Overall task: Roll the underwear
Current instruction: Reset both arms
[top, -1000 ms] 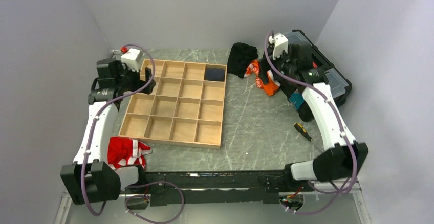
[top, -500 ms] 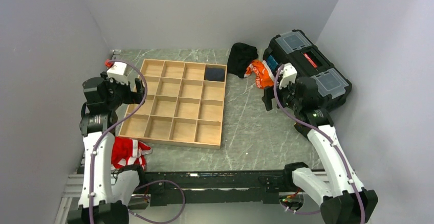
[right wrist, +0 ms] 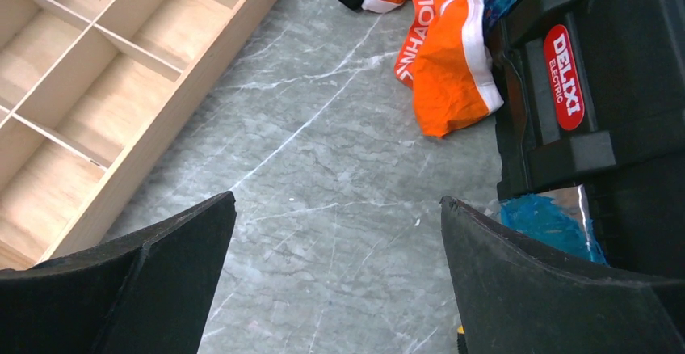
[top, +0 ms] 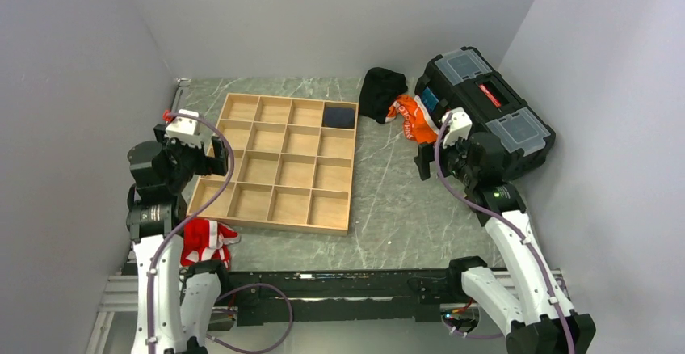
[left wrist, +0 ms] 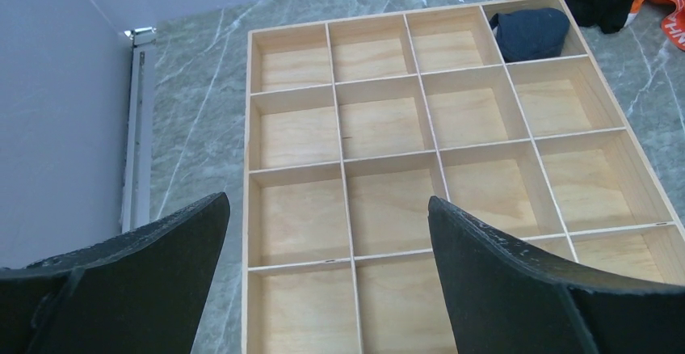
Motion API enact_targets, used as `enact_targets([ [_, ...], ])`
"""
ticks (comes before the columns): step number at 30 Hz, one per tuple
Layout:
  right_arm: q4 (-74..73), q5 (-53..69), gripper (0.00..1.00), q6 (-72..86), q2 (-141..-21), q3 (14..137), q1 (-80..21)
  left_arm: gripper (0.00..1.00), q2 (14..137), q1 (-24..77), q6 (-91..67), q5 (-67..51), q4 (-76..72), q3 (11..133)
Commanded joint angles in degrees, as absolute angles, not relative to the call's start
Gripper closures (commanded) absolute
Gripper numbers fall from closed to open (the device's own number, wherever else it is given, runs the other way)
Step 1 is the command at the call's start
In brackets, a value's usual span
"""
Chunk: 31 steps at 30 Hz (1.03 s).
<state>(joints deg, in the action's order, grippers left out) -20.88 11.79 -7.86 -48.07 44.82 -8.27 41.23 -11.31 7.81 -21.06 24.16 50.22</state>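
Orange underwear [top: 410, 117] lies crumpled on the marble table beside the black toolbox; it also shows in the right wrist view [right wrist: 440, 55]. A black garment [top: 381, 91] lies behind it. A dark blue rolled piece [top: 339, 116] sits in the far right cell of the wooden tray [top: 352, 178], and shows in the left wrist view [left wrist: 531, 32]. Red underwear [top: 202, 239] lies near the left arm's base. My left gripper [top: 216, 153] hangs open and empty over the tray's left side [left wrist: 327, 208]. My right gripper [top: 422, 160] is open and empty above bare table [right wrist: 338, 204], nearer than the orange underwear.
The black toolbox [top: 485, 103] stands at the back right, close to my right arm, with a blue item [right wrist: 549, 221] against it. The tray's other cells hold nothing. Grey walls close in the left, back and right sides.
Both arms have drawn back toward the near edge. The right gripper left the orange underwear by the toolbox; the left gripper moved from the tray's far left corner toward its near left side.
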Motion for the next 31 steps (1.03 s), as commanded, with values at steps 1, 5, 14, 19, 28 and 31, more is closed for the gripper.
enact_targets([
  [1,-18.31,10.68,0.00,-7.45,-45.79,45.01,-7.62,0.01,37.68,-11.54,8.27,-21.46,18.65,47.07],
  [5,-18.24,11.24,0.00,-7.52,-44.66,44.59,-6.72,0.01,37.59,-11.48,8.77,-21.10,18.92,45.90],
  [14,-18.90,12.14,0.00,-8.25,-45.57,44.65,-4.71,0.01,33.95,-11.60,10.47,-20.32,15.74,42.48],
  [19,-19.34,13.62,0.00,-9.17,-46.67,44.61,-4.17,0.01,33.95,-11.59,11.57,-20.17,15.63,42.01],
  [28,-19.34,13.83,0.00,-9.15,-47.54,44.41,-2.98,0.01,32.51,-11.60,12.18,-19.21,15.19,41.21],
  [31,-19.63,14.62,0.00,-9.40,-47.24,44.63,-2.66,0.01,32.61,-11.57,12.04,-19.23,15.20,41.13],
])
